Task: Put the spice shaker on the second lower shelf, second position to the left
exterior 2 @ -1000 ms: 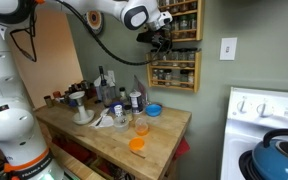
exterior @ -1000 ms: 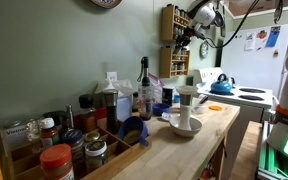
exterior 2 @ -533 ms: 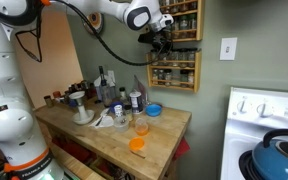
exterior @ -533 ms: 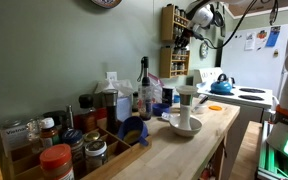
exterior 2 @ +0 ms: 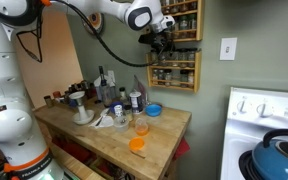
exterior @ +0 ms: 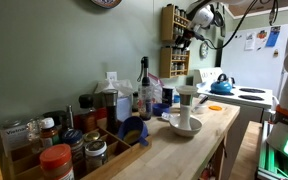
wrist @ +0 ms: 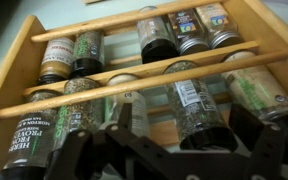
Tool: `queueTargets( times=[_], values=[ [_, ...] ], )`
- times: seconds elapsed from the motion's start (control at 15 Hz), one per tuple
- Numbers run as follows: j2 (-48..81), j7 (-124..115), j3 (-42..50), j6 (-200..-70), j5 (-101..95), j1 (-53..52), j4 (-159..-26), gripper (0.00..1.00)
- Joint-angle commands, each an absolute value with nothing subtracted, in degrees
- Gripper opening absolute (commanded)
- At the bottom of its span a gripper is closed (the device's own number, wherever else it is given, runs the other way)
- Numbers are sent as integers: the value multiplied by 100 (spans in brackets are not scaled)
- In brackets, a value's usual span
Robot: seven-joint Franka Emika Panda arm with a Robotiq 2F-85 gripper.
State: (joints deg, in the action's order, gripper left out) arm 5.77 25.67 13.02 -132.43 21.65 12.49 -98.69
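The robot's dark fingers [wrist: 79,152] were spread wide with nothing pinched between them, just in front of a light-brown wooden rack [wrist: 6,72] of spice jars. Set against the pictures of a second earlier, the arm [exterior 2: 94,15] had barely shifted from its place high at the wall. Behind the nearer rail [wrist: 134,84] five jars stood side by side, their long axes at differing tilts in the wrist view and some of their caps pointing toward the fingers. The leftmost jar [wrist: 32,145] bore sideways lettering that began "HERB PROVE"; the green lettering on a neighbouring jar read "oregano". Which of these jars was the spice shaker could not be told. A farther row [wrist: 154,35] held about five more jars behind a second rail. In an exterior view, the desk [exterior 2: 169,130] below the rack carried bottles and cups.
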Motion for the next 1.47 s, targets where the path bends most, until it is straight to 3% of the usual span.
queueTargets(
  times=[0.0, 0.4, 1.4],
  values=[
    [432, 2491, 1245, -12899, 2055, 1392, -9976, 100],
    [-56, 2624, 1340, -12344, 1644, 1491, -10539, 100],
    [-2612, 3218, 1542, -11864, 491, 1282, -13383, 100]
  ],
)
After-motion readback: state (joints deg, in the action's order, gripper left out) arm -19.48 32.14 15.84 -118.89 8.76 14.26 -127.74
